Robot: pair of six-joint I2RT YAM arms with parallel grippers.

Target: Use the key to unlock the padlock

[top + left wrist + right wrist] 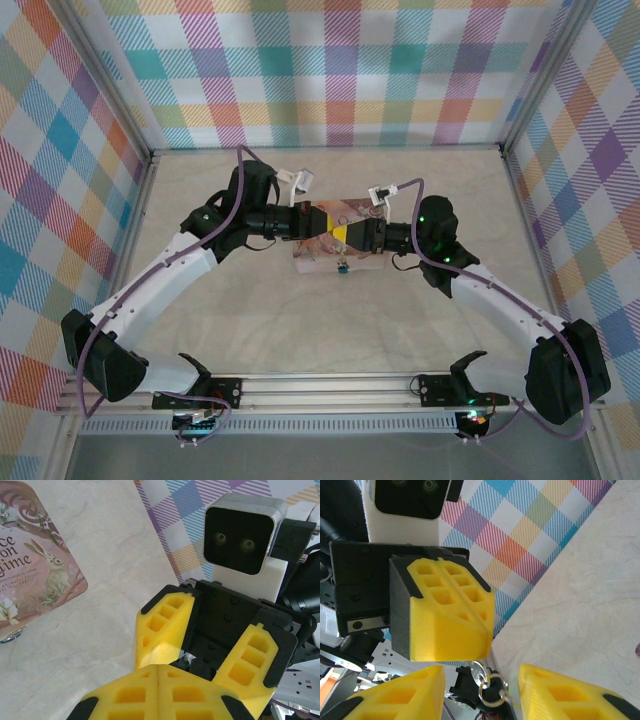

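Step in hand, as I read it: mid-air key handover or regrip, not insertion yet. Both grippers meet tip to tip above the pink tin (315, 258), mid-table.

- The left gripper (157, 677) is clenched, pads flush together. In the right wrist view the key (478, 670) pokes out just under its tips with the key ring (493, 689) dangling. So I judge it's pinching the key by the blade, though the contact itself is hidden.
- The right gripper (481, 679) is released, jaws apart, straddling key and ring. It touches neither as far as I can tell.
- The padlock (342, 268) is a tiny bluish speck at the near edge of the tin, below the grippers and apart from them. I can't tell whether it hangs on the tin or lies free.
- The left wrist view has a silvery bit (11, 636) at the tin's edge. It's likely the same thing but too small to confirm.

Next move, my call: the right gripper closes squarely on the key head before the left lets go. The ring hangs loose, so a sloppy pinch could twist or drop the key. After that, one gripper needs to steady the padlock, since the keyhole will be tiny.

Surface: pale marbled tabletop (300, 330), flat. Room: pastel plaid walls (330, 70) on the left, far and right sides. An aluminium rail (330, 388) runs along the near edge and carries the arm bases.
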